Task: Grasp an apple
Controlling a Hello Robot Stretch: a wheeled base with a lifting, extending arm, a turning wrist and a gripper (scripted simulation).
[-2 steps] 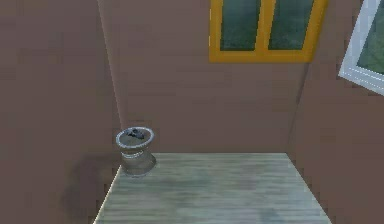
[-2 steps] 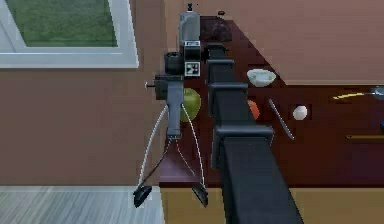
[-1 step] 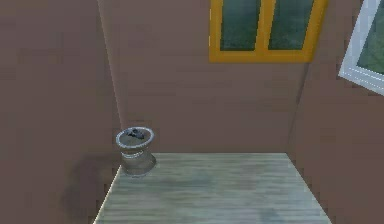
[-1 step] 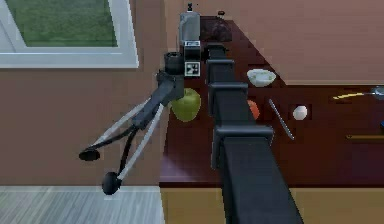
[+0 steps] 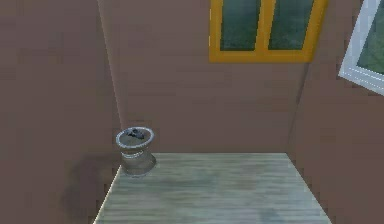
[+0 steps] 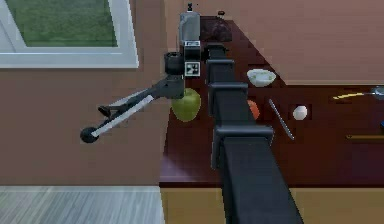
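Apple [image 6: 186, 104], the one green one, sits at the edge of the table [image 6: 330, 160], just left of the arm [image 6: 245, 150] in the arm side view. Your claw [image 6: 95, 123] reaches out beyond it, so the apple lies back toward the wrist. The claw holds nothing; whether it is spread or pressed together you cannot tell. One bowl [image 6: 261, 77], one red lump [image 6: 254, 108], one white ball [image 6: 300, 114].

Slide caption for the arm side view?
Stretch arm extended over a dark table, yellow-green apple near the table's edge.

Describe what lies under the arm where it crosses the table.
A dark wooden table lies under the arm. A red thing pokes out at the bar's right edge, mostly covered, so its kind is unclear. A yellow-green apple shows at the left edge.
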